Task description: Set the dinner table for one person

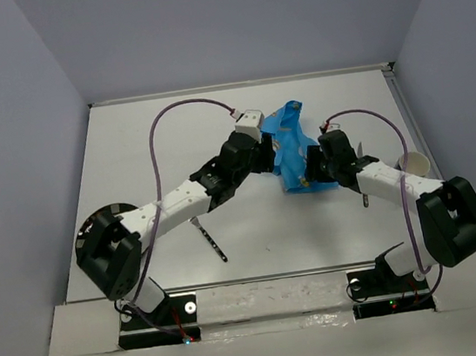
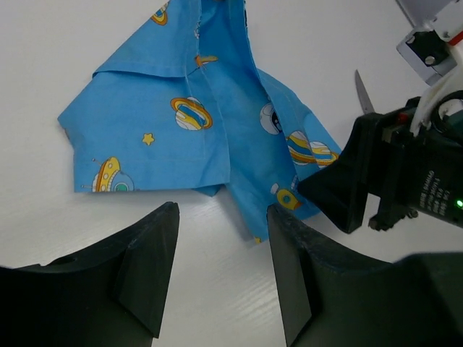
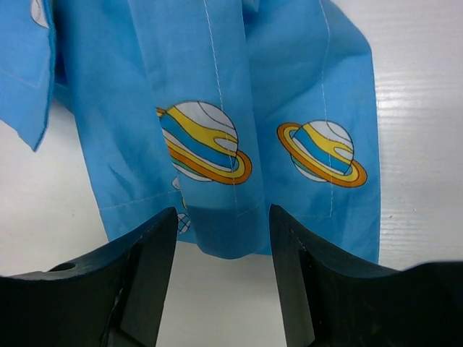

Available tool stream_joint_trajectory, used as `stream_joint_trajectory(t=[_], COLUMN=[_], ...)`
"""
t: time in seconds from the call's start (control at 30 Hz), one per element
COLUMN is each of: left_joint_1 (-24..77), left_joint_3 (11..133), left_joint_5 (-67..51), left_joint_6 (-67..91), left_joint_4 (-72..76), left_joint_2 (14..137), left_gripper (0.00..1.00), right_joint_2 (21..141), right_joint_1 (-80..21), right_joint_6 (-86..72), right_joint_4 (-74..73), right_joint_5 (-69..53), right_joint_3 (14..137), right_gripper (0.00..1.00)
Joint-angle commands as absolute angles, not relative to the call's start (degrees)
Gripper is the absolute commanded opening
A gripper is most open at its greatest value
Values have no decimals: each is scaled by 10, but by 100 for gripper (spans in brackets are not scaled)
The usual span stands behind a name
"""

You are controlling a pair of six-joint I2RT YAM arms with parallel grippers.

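The dinner table [image 1: 157, 162] is a white tabletop. A crumpled blue space-print cloth mat [image 1: 290, 140] lies at its middle. My left gripper [image 1: 270, 158] is open and empty at the mat's left edge. In the left wrist view the mat [image 2: 195, 123] lies just beyond the gripper [image 2: 221, 235], with a corner near the right finger. My right gripper [image 1: 310, 171] is open at the mat's near right edge. In the right wrist view the mat's hem [image 3: 224, 144] hangs between the open fingers of that gripper [image 3: 223, 242], not pinched.
A dark-handled utensil [image 1: 211, 239] lies on the table by the left arm. Another utensil [image 1: 366, 199] lies beside the right arm; its tip shows in the left wrist view [image 2: 362, 94]. A white cup [image 1: 416, 163] stands at the right. A silver rail [image 1: 269, 277] runs along the near edge.
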State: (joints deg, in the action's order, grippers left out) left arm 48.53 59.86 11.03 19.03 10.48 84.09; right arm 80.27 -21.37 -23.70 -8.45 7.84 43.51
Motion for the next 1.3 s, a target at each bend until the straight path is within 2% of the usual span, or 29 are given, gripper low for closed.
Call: stream_joint_trajectory(t=[0.0, 0.17, 0.33, 0.47, 0.7, 0.83, 0.87, 0.97, 1.0, 1.03, 1.07, 1.1, 1.27], left_joint_1=[488, 490, 491, 493, 493, 493, 493, 493, 492, 493, 493, 493, 492], left_joint_3=[678, 766, 843, 874, 909, 908, 906, 898, 897, 896, 895, 886, 846], left_joint_5=[115, 79, 80, 83, 132, 145, 150, 165, 174, 192, 192, 210, 248], left_joint_6=[131, 111, 80, 66, 54, 49, 48, 47, 44, 41, 42, 45, 47], left_joint_4=[122, 102, 56, 35, -14, -24, -24, -22, -23, -24, -27, -27, -17], left_joint_2=[945, 1030, 1102, 1140, 1189, 1195, 1195, 1194, 1193, 1187, 1187, 1167, 1079], left_gripper=[59, 57, 57, 57, 45, 45, 42, 21, 5, 0, 0, 0, 0], right_joint_2=[804, 786, 781, 780, 769, 768, 767, 765, 759, 756, 752, 747, 718], right_joint_1=[-214, -214, -214, -214, -214, -214, -214, -214, -214, -214, -214, -214, -214], right_joint_6=[-259, -269, -272, -272, -271, -271, -271, -270, -271, -272, -273, -275, -269], right_joint_4=[-55, -36, -25, -21, -16, -16, -16, -16, -16, -16, -16, -16, -16], right_joint_5=[63, 72, 70, 69, 75, 78, 78, 81, 78, 76, 74, 69, 58], right_joint_3=[411, 386, 382, 380, 377, 378, 378, 379, 380, 381, 381, 382, 391], right_gripper=[57, 54, 43, 41, 31, 29, 22, 20, 14, 7, 7, 0, 0])
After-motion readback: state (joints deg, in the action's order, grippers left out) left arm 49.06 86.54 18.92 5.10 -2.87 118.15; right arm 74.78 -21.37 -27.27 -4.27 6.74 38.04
